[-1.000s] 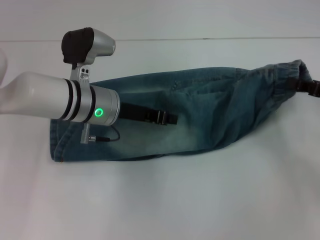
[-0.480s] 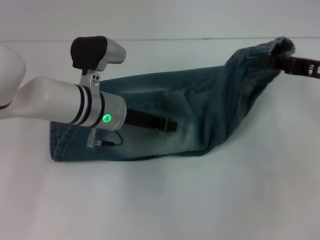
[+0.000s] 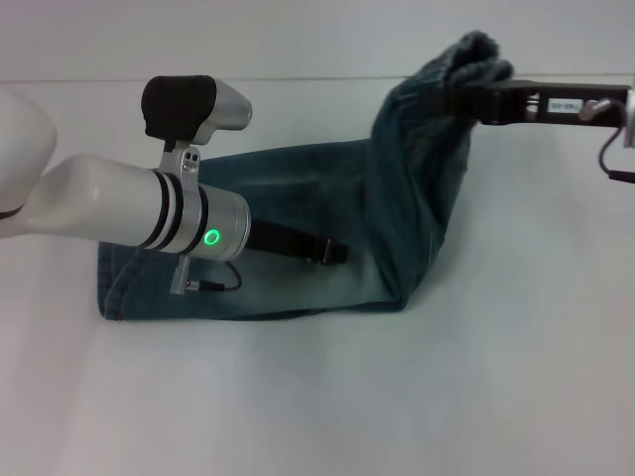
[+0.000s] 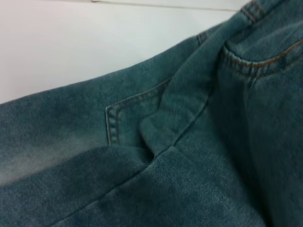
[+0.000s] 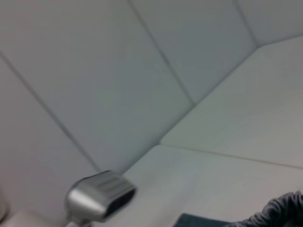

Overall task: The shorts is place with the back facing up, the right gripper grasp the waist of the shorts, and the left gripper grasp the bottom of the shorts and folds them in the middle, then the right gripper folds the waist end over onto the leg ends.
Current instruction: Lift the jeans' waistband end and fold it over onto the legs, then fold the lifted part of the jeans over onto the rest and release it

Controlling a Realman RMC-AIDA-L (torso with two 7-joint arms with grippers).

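Note:
The blue-green denim shorts point(image 3: 298, 188) lie lengthwise on the white table, leg ends point(image 3: 111, 283) flat at the left. My right gripper point(image 3: 474, 99), with its white label, is shut on the ruffled waist end point(image 3: 464, 61). It holds that end in the air above the right part of the shorts, and the cloth hangs down from it in a steep fold. My left gripper point(image 3: 335, 252) rests low over the middle of the shorts, just left of that fold. The left wrist view shows close denim point(image 4: 156, 156) with a stitched pocket corner point(image 4: 111, 125). A dark scrap of the shorts point(image 5: 279, 213) edges the right wrist view.
The white table point(image 3: 397, 397) extends bare in front of the shorts and to the right. Another white tabletop lies beyond its far edge point(image 3: 317, 77). My left arm's silver wrist with the green ring light point(image 3: 211, 236) covers part of the leg side.
My right gripper has carried the waist end up and to the left, so the right part of the shorts now stands off the table. The left arm has barely moved.

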